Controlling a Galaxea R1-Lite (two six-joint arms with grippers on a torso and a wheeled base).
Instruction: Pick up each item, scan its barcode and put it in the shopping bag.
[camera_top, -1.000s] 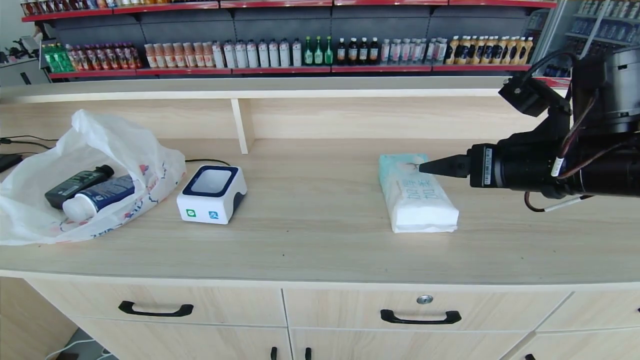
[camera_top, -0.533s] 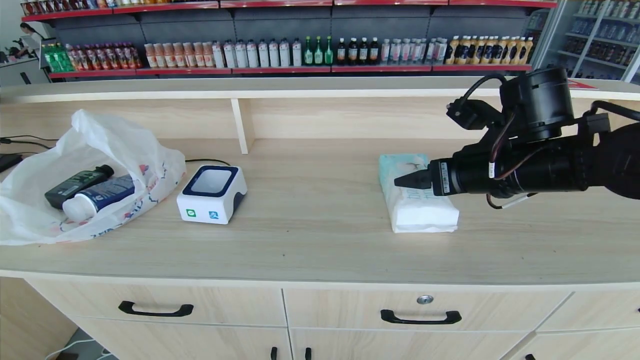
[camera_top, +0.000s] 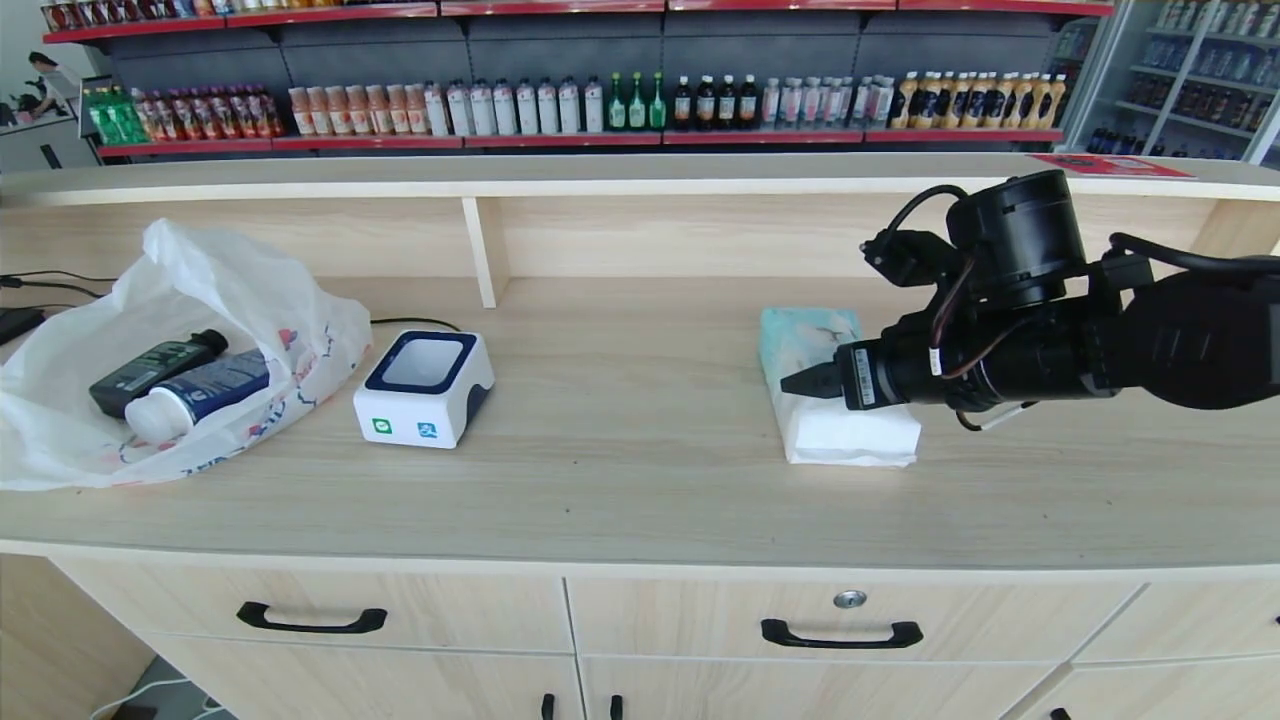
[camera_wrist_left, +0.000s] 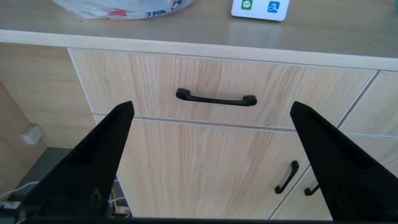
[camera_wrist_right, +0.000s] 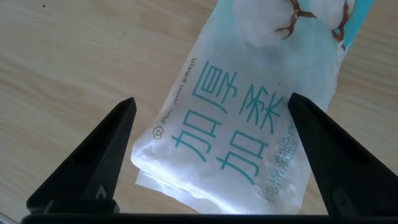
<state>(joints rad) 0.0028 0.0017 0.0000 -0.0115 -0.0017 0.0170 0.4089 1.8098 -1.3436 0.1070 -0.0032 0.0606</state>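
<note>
Lowest and nearest, below the scanner, the left gripper hangs spread wide before a drawer front. Well to the scanner's right, the tissue pack lies flat on the counter, apparently not yet scanned. The right gripper hovers over it, fingers parted astride it, gripping nothing. Just left of the scanner, the shopping bag already holds two bottles, so one item seems left. Within the last second the right arm swung toward the scanner and lowered; the pack stayed put.

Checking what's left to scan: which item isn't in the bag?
The tissue pack, on the counter below the right gripper; the black bottle and blue bottle lie inside the shopping bag.
</note>
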